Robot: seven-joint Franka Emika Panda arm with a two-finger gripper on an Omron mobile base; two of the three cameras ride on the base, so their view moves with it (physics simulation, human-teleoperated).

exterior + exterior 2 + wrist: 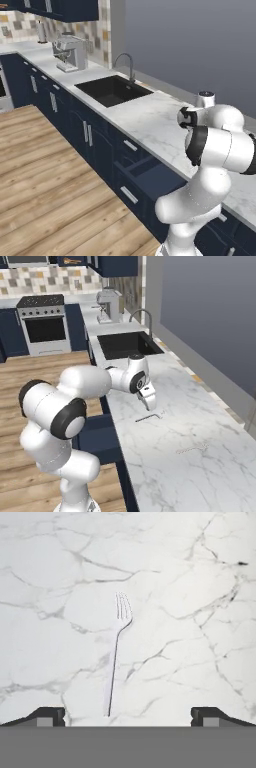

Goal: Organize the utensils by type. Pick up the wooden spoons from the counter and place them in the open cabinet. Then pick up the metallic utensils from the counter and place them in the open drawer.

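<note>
A simulated kitchen with a long white marble counter (170,456) veined in grey, set over navy blue base cabinets. A white robot arm reaches across it from a wooden floor (45,190).

In the right base view, the gripper (148,401) hangs just above the counter, pointing down, a little nearer the camera than a black sink (127,343). Its jaws stand wide apart and hold nothing. Just on the near side of the gripper, a thin silver-grey fork (149,417) lies flat on the marble. Nearer still along the counter, well apart from the fork, lies a second very thin metal utensil (191,449), too faint to identify.

In the hand view, the fork (116,657) lies on the marble between the two dark fingertips (47,716), nearer one of them, with its tines pointing away from the hand and its handle end close to the tips. Nothing touches it.

In the left base view, the open drawer (150,172) juts out of the navy cabinet front below the counter edge, beside the arm's lower body. A curved faucet (127,64) stands behind the sink, and a silver coffee machine (70,52) sits farther along. In the right base view, a stove (44,323) stands at the far end.
</note>
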